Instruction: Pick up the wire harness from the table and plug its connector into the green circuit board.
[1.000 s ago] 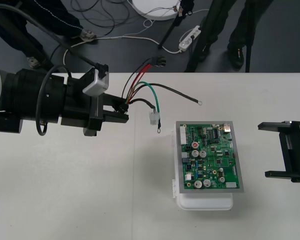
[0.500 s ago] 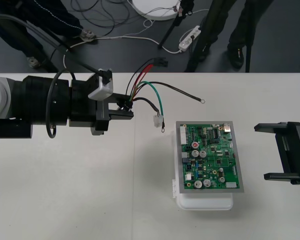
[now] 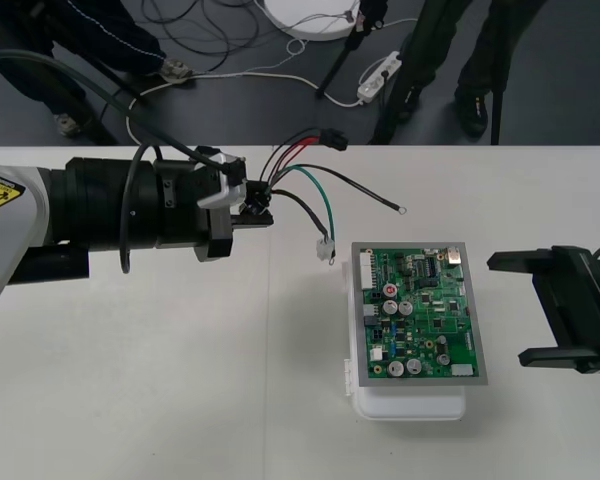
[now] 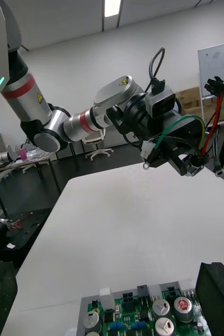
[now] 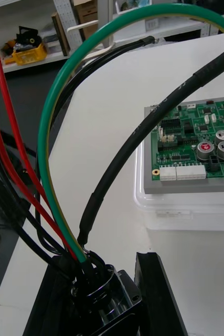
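Observation:
My left gripper (image 3: 258, 214) is held above the table, left of the board, shut on the round socket (image 5: 95, 277) of the wire harness (image 3: 298, 182). Red, black and green wires fan out from it to the right. A small white plug (image 3: 325, 250) dangles just off the board's far-left corner, and a black plug (image 3: 332, 138) sticks out past the table's far edge. The green circuit board (image 3: 418, 312) sits on its white base (image 3: 410, 405). My right gripper (image 3: 512, 310) stands open just right of the board; its fingers (image 4: 219, 294) flank the board (image 4: 143, 315) in the right wrist view.
A black wire ending in a ring terminal (image 3: 403, 210) reaches out above the table, behind the board. Bare table (image 3: 180, 380) spreads in front of the left arm. Cables and a power strip (image 3: 378, 78) lie on the floor beyond the far edge.
My left arm has carried the harness to the right, and the white plug now hangs closer to the board. The right gripper has slid left toward the board's right edge.

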Robot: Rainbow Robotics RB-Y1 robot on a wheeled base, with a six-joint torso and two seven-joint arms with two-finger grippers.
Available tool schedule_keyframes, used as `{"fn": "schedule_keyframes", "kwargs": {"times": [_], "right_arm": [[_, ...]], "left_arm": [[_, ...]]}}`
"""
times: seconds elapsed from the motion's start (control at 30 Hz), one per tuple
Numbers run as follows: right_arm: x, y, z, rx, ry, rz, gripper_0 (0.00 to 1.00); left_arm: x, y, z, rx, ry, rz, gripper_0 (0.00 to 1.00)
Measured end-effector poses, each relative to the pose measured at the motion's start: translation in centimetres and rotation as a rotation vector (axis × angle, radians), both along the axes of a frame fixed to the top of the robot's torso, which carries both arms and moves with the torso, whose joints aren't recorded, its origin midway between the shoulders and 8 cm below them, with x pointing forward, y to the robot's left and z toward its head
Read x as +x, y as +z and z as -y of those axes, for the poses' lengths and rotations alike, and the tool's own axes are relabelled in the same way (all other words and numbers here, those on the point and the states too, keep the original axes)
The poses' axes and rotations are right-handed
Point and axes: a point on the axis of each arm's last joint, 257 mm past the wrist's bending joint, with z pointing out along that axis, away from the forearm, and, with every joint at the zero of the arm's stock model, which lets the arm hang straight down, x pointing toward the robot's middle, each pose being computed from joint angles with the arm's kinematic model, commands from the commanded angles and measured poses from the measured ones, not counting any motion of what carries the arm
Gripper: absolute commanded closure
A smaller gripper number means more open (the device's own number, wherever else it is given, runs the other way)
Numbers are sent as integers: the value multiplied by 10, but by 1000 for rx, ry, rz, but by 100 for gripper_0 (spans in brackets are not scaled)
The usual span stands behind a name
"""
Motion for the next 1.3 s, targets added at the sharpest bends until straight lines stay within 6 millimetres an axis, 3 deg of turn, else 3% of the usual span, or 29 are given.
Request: {"fn": "schedule_keyframes", "kwargs": {"times": [0.63, 0.93, 1.3], "right_arm": [[9, 50, -65, 34, -44, -198, 0], [19, 79, -84, 31, -126, -255, 0], [20, 111, -92, 33, -276, -354, 0]], "left_arm": [[5, -1, 1, -5, 22, 9, 100], [5, 0, 2, -11, 21, 8, 100], [4, 1, 5, -20, 19, 5, 100]]}}
